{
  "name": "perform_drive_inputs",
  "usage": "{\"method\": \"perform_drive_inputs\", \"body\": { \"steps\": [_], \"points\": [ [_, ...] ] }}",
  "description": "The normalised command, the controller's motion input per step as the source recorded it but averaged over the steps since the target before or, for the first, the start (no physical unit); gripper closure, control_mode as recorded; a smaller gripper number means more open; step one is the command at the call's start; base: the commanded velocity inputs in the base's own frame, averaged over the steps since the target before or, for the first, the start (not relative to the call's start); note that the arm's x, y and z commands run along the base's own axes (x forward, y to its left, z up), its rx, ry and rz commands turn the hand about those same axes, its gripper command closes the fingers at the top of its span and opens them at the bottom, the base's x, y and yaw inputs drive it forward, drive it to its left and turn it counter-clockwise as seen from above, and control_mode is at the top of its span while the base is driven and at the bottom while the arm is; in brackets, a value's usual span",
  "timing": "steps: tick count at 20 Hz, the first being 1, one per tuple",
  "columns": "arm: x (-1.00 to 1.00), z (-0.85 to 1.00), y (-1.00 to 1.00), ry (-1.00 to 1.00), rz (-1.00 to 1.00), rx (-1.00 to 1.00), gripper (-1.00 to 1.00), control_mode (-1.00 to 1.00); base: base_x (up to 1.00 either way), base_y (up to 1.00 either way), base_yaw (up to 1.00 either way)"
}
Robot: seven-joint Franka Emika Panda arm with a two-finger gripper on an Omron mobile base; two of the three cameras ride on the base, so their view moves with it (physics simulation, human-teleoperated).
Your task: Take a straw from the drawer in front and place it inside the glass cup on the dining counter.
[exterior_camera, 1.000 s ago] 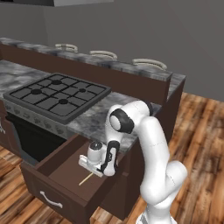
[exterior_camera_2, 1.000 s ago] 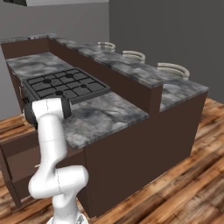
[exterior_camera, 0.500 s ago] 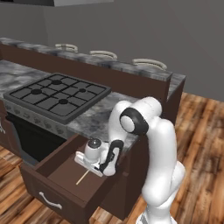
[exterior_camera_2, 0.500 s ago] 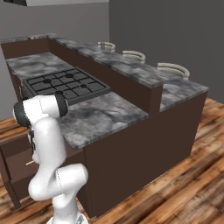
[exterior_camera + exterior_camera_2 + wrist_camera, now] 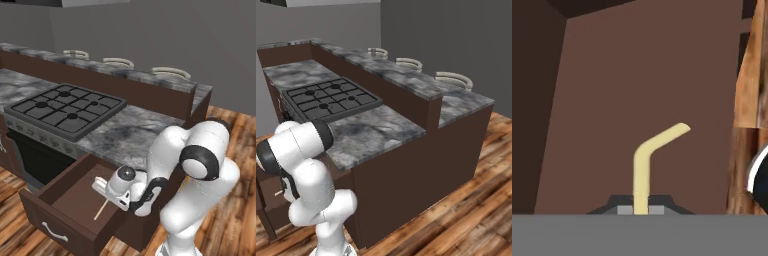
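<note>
Tool [image 5: 641,209] now closed on straw [image 5: 643,170] inside open drawer [image 5: 70,195]; jaws narrowed over last second. Grasp looks made; lift toward glass cup likely next.

One straw [image 5: 643,165], one open drawer [image 5: 70,200], one gas stove [image 5: 65,107], three bar stools

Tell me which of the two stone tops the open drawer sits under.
The lower worktop with the black gas stove; the drawer is pulled out beneath it, not the raised dining counter.
</note>
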Motion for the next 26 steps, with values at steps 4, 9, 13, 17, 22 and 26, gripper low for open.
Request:
{"method": "perform_drive_inputs", "body": {
  "steps": [4,9,13,17,22,26],
  "points": [
    [-0.15,1.00,0.15,0.00,0.00,0.04,1.00,-1.00,0.00,0.00,0.00],
    [-0.01,1.00,0.18,-0.01,0.00,0.03,1.00,-1.00,0.00,0.00,0.00],
    [0.00,1.00,0.10,-0.03,0.00,0.00,1.00,-1.00,0.00,0.00,0.00],
    [0.00,1.00,0.38,-0.03,0.00,0.00,1.00,-1.00,0.00,0.00,0.00],
    [0.00,1.00,0.59,-0.10,0.00,-0.08,1.00,-1.00,0.00,0.00,0.00],
    [0.02,1.00,0.34,-0.18,0.00,-0.19,1.00,-1.00,0.00,0.00,0.00]
  ]
}}
